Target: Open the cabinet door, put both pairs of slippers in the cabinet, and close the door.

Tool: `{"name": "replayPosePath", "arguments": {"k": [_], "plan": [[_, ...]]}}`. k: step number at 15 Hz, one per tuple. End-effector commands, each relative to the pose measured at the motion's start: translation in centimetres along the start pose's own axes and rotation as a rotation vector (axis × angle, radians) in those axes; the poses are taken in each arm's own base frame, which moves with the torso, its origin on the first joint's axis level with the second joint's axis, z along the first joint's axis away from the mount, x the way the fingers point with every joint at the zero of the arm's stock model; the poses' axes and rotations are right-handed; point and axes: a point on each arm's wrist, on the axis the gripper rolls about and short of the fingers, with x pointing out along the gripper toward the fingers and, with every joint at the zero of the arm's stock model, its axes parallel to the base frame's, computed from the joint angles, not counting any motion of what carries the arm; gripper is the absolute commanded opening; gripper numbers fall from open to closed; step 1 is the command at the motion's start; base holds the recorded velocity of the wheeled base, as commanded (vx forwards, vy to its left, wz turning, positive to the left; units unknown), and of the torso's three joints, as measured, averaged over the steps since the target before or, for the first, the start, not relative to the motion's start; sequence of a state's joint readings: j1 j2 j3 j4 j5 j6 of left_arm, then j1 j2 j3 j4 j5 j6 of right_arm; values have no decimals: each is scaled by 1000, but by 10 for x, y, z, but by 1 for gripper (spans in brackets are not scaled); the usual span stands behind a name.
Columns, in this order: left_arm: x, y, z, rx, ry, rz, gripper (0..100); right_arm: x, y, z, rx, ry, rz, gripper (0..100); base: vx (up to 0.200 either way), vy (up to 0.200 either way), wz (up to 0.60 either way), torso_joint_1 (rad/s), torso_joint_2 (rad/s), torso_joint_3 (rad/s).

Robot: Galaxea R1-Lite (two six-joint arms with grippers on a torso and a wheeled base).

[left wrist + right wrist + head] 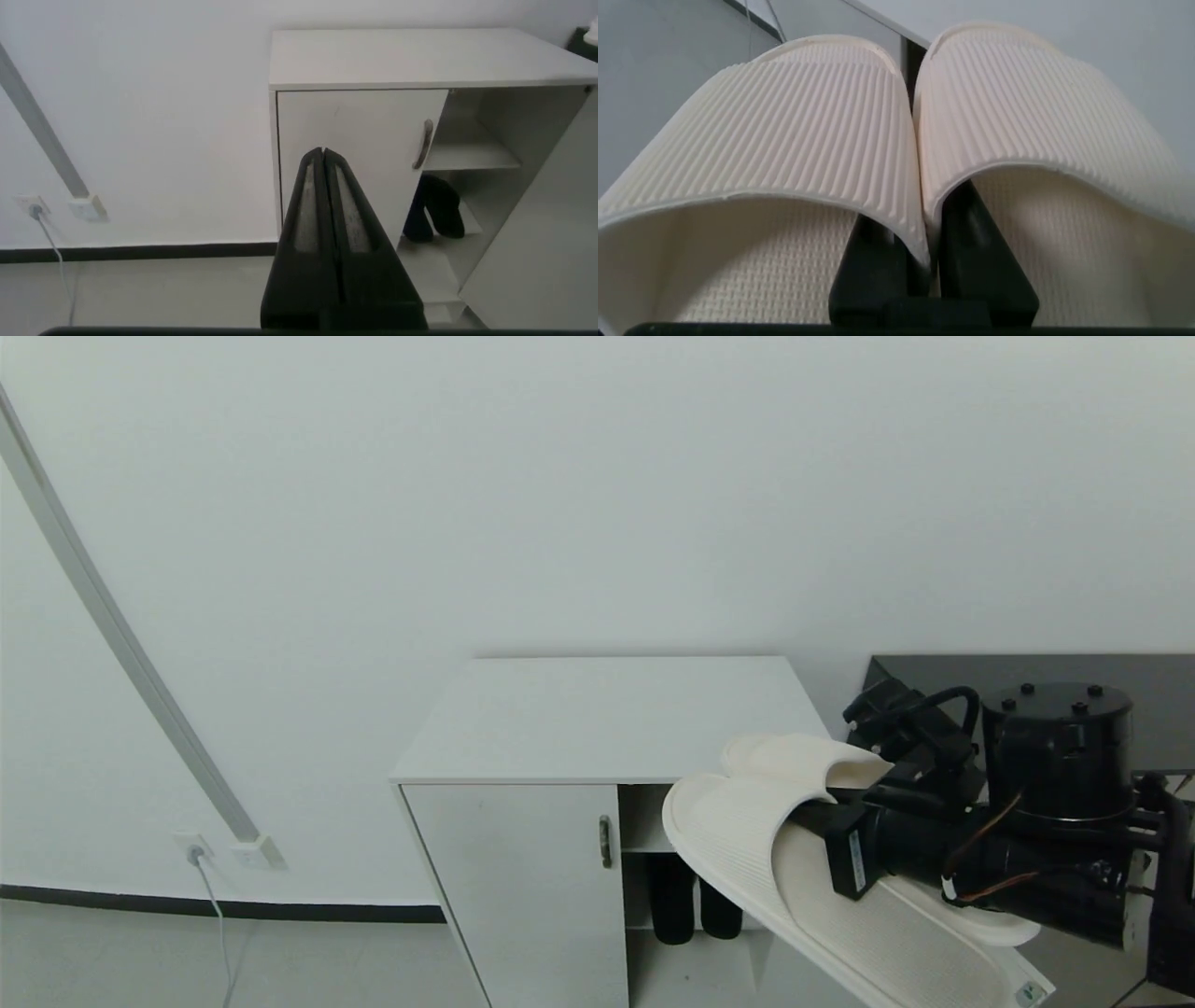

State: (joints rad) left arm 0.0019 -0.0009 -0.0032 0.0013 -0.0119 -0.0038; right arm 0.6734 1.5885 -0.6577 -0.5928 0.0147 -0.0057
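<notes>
right claw (845, 800) clamped tight on the white slippers (738, 826), lower right of frame | left claw (323, 166) pinched fully closed, nothing in it | cabinet (607, 719) bottom centre, right side open | black slippers (686, 899) already parked on its shelf

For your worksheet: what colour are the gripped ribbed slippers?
Cream-white ribbed slippers; clearest in right wrist view.

One pair of slippers (695, 901) stands inside the cabinet (597, 719), right of its closed door (513, 887); the second pair (738, 821) sits on the right gripper (920, 280) before the cabinet's right edge.
</notes>
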Motion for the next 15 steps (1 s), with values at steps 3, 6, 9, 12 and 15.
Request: {"name": "replayPosePath", "arguments": {"k": [3,6,9,12,15], "plan": [[0,0,0,1,1,-1,0,1,4,-1,-5,4,14,0,0,0,0,0,0,0],[0,0,0,-1,1,1,0,3,4,-3,-5,15,14,0,0,0,0,0,0,0],[0,0,0,-1,1,1,0,9,4,-6,-5,15,15,0,0,0,0,0,0,0],[0,0,0,-1,1,1,0,15,4,-13,-9,-2,14,0,0,0,0,0,0,0],[0,0,0,-1,3,1,0,19,5,-16,-36,-18,15,0,0,0,0,0,0,0]]}}
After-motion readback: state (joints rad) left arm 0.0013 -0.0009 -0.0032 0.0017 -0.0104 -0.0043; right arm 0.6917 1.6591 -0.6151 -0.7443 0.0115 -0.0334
